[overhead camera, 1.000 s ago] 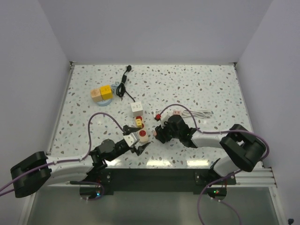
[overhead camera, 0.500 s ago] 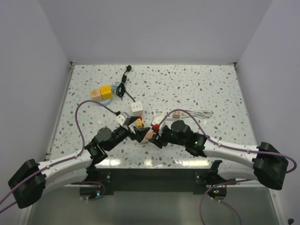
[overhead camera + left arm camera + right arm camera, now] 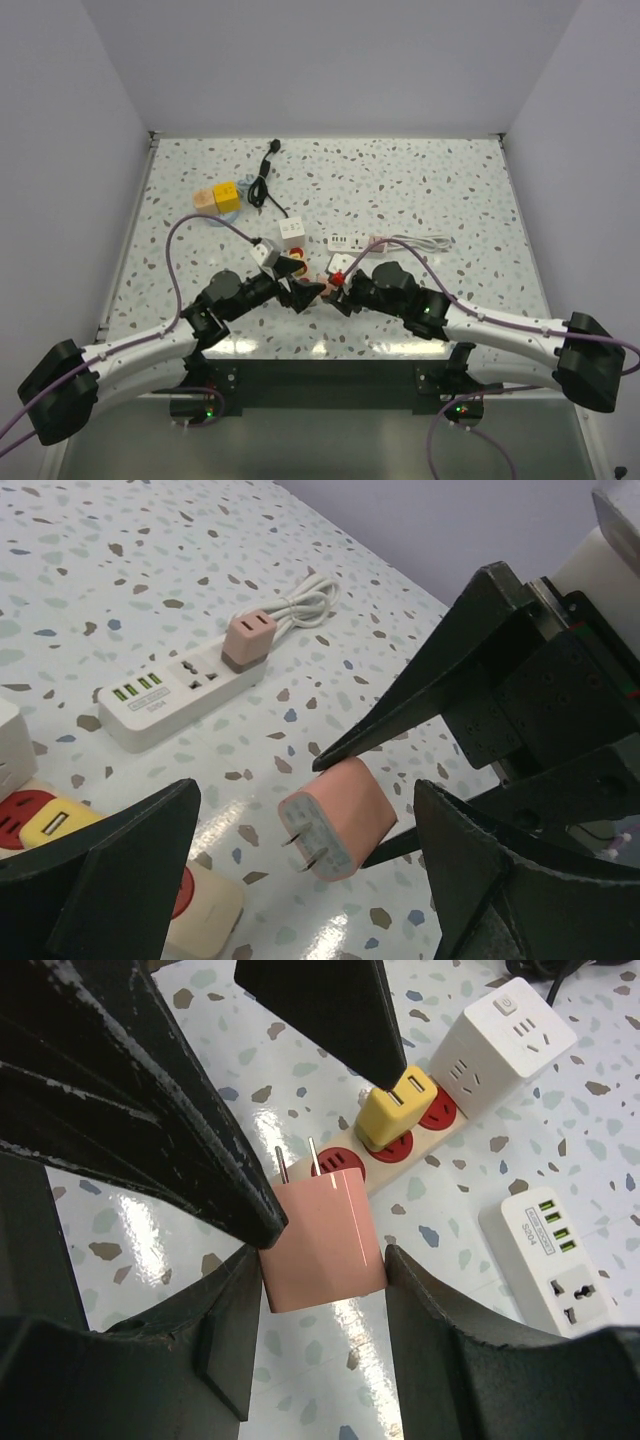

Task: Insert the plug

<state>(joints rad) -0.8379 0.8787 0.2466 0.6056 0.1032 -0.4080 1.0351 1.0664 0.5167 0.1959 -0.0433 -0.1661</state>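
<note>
Pink plug (image 3: 322, 1240) between right fingers (image 3: 450, 1360), just beside beige socket strip (image 3: 393, 1160)

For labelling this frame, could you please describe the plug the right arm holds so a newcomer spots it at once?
Near the table's front edge, where both arms meet, look at the right gripper. The pink plug it holds shows two bare prongs; the yellow plug nearby sits plugged into the beige strip.
</note>
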